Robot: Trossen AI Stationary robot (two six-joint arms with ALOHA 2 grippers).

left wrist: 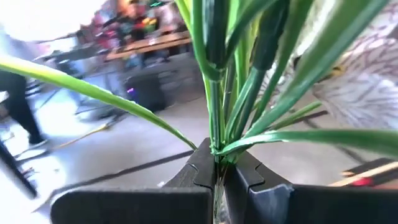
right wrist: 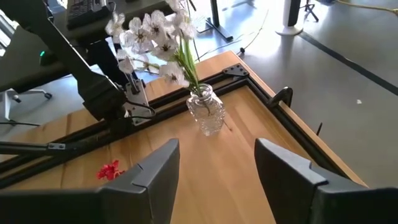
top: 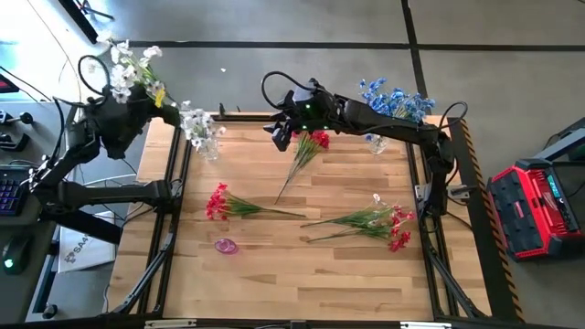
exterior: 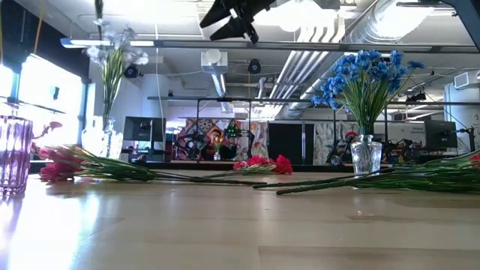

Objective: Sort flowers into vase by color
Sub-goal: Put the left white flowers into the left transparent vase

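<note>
My left gripper (top: 154, 99) is beyond the table's far left corner, shut on a white sprig (top: 132, 64) whose blossoms point away from the table. A clear vase with white flowers (top: 203, 132) stands at that corner. My right gripper (top: 279, 132) hangs open above the table's far middle, beside a red sprig (top: 306, 151) lying flat. Another red sprig (top: 224, 206) and a red bunch (top: 375, 221) lie on the wood. Blue flowers (top: 395, 100) stand in a clear vase (exterior: 365, 156). A purple glass vase (top: 226, 245) stands near the left. My left gripper pinches the white sprig's green stems (left wrist: 217, 146) between its two fingertips (left wrist: 249, 171), where the long leaves branch off. The sprig is lifted clear of the table. Leaves and stems run on past the fingers.
Black metal rails (top: 178, 174) frame the table on the left and right. A red case (top: 539, 210) sits on the floor to the right, a keyboard (top: 7, 187) to the left. Bare wood shows along the near edge (top: 302, 283).
</note>
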